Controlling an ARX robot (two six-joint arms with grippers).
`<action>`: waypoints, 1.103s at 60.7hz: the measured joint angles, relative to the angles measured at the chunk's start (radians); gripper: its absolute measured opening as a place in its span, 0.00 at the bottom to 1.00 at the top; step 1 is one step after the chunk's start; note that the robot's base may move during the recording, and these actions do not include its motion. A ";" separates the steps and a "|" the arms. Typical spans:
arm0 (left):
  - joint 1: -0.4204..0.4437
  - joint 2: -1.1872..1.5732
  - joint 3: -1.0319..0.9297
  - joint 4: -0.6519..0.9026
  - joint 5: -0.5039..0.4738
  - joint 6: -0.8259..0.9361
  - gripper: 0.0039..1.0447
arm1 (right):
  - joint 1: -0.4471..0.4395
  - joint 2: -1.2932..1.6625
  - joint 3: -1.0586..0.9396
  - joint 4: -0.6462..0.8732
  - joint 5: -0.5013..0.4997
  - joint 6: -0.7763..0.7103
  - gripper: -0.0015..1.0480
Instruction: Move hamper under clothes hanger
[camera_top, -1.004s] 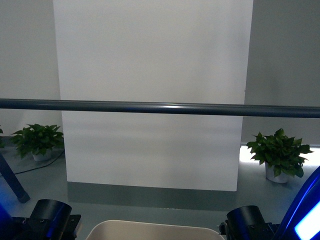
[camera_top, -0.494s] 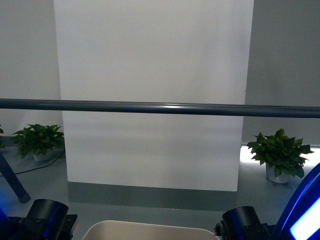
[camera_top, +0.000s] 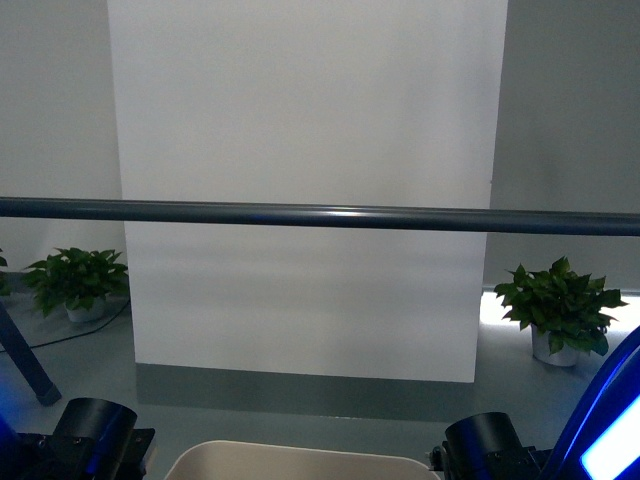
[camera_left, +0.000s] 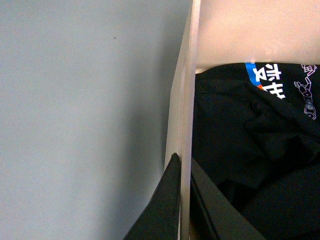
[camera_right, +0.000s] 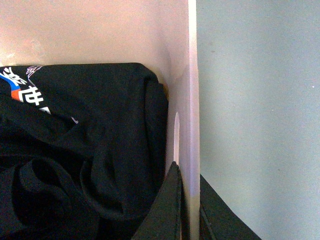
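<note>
Left gripper (camera_left: 183, 167) is seen in the left wrist view clamped over the rolled rim of the beige plastic rectangular hamper (camera_left: 186, 90). One dark finger (camera_left: 160, 210) is laid on the outer wall and the other is set inside, with the wall pinched between them. A crumpled black garment with blue-and-white print (camera_left: 250, 150) is held in the hamper, on the inner side of the gripper. Bare grey floor (camera_left: 75, 125) is seen on the outer side.

Right wrist view: the right gripper (camera_right: 189, 172) is likewise closed on the opposite wall of the hamper (camera_right: 192, 75), one finger in and one out. The same black garment (camera_right: 75, 150) is seen inside.

Front view: only the far rim of the hamper (camera_top: 300, 462) is shown, low down between the left arm (camera_top: 95, 430) and right arm (camera_top: 490, 440). The long dark grey round metal rail of the clothes hanger (camera_top: 320, 215) is run crosswise, ahead of and above both grippers. Its long axis is parallel to the line joining them. One splayed leg (camera_top: 22, 365) is caught off to the left. A white panel (camera_top: 300, 120) and two potted green plants (camera_top: 555, 305) are placed beyond the rail.

The hamper is judged to lie short of the rail, on the robot's side. A straight forward carry or push is called for, shared evenly, since neither arm is nearer. Skewing is to be expected if one side is led.
</note>
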 joint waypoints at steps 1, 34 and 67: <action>0.000 0.000 0.000 0.000 0.000 0.000 0.04 | 0.000 0.000 0.000 0.000 0.000 0.000 0.03; 0.004 -0.013 0.004 0.000 -0.008 -0.001 0.57 | -0.006 -0.003 0.000 0.000 0.011 -0.016 0.51; 0.004 -0.014 0.004 0.000 -0.008 -0.001 0.94 | -0.006 -0.003 0.000 0.000 0.012 -0.016 0.92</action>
